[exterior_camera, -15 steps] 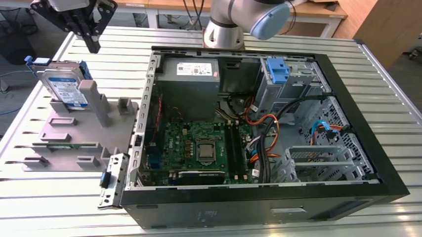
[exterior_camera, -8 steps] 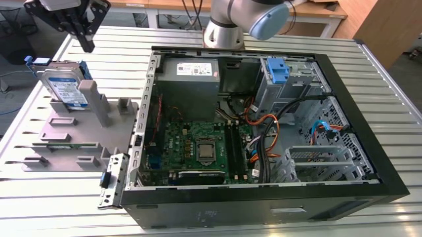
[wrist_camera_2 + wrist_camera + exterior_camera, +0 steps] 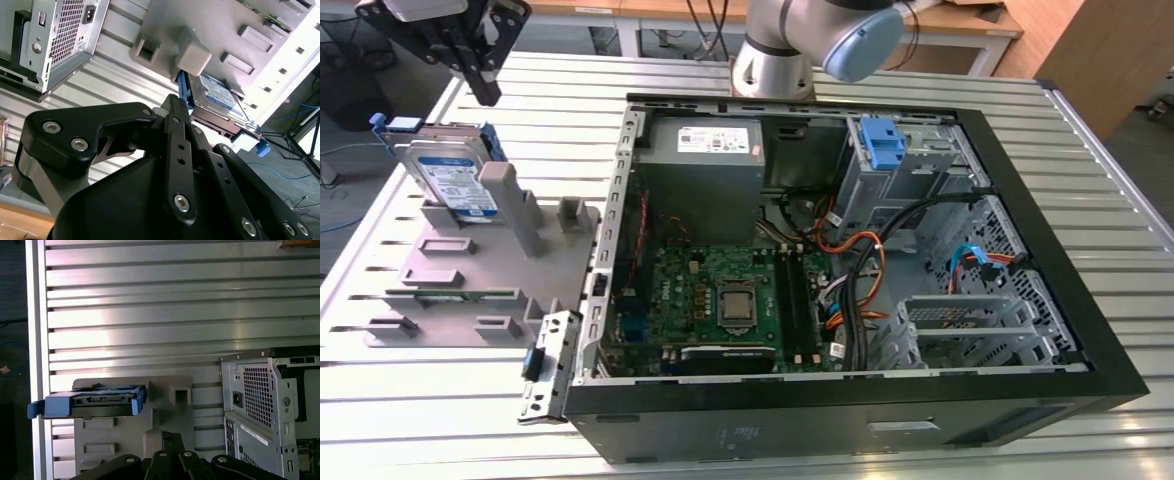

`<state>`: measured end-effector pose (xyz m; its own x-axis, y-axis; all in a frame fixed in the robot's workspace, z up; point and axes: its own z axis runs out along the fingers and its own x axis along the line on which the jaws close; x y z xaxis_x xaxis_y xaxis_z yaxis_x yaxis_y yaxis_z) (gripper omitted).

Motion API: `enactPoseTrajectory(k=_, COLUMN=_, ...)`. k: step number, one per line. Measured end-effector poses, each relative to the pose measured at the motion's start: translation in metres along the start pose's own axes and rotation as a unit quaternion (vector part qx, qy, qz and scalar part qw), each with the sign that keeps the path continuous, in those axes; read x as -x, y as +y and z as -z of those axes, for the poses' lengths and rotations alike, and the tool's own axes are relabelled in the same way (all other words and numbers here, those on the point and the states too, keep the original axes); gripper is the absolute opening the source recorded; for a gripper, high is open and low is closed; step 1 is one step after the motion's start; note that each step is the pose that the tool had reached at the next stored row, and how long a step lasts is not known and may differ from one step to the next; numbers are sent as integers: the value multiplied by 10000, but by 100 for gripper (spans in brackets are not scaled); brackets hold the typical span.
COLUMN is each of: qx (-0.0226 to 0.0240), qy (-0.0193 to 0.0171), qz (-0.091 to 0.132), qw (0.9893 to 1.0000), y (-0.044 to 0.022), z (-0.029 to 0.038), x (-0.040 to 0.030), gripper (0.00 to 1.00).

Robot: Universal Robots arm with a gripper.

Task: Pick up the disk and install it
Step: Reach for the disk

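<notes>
1. While the disk [image 3: 454, 178] stands on its edge in a slot of the grey holder [image 3: 480, 290] at the exterior view's left, the hand [image 3: 484, 92] hangs just above it, near but not touching.
2. The hand's fingers are drawn narrow, with the tips together and nothing between them. In both wrist views its black linkages fill the foreground and point toward the holder.
3. The disk's white-and-blue label shows in the exterior view, with blue rails framing the metal body.
4. In the first wrist view the disk [image 3: 90, 402] is seen edge-on, and a blue tab juts past the holder's side toward the counter's edge.
5. In the second wrist view the disk [image 3: 220, 95] leans beside a rounded grey post of the holder, label side showing.
6. The holder lies on the slatted metal counter [image 3: 400, 430], just beside the open computer case [image 3: 854, 420], which lies on its side at the exterior view's right.
7. Inside the case there is a green motherboard [image 3: 720, 300] and a grey power supply [image 3: 707, 142] with a white sticker. A bare blue bracket [image 3: 881, 145] sits at the drive bay in the far corner.
8. The arm [image 3: 817, 40] rises behind the case, grey with a blue cap.
</notes>
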<state>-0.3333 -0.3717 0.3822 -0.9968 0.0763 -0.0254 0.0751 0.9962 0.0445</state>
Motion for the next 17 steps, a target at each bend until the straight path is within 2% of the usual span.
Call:
enactPoseTrajectory(k=3, qx=0, qy=0, qz=0, qw=10000, y=-2, z=-1, x=-21, gripper=11)
enactPoseTrajectory(k=17, qx=0, qy=0, qz=0, qw=10000, y=-3, z=0, x=-37, gripper=11)
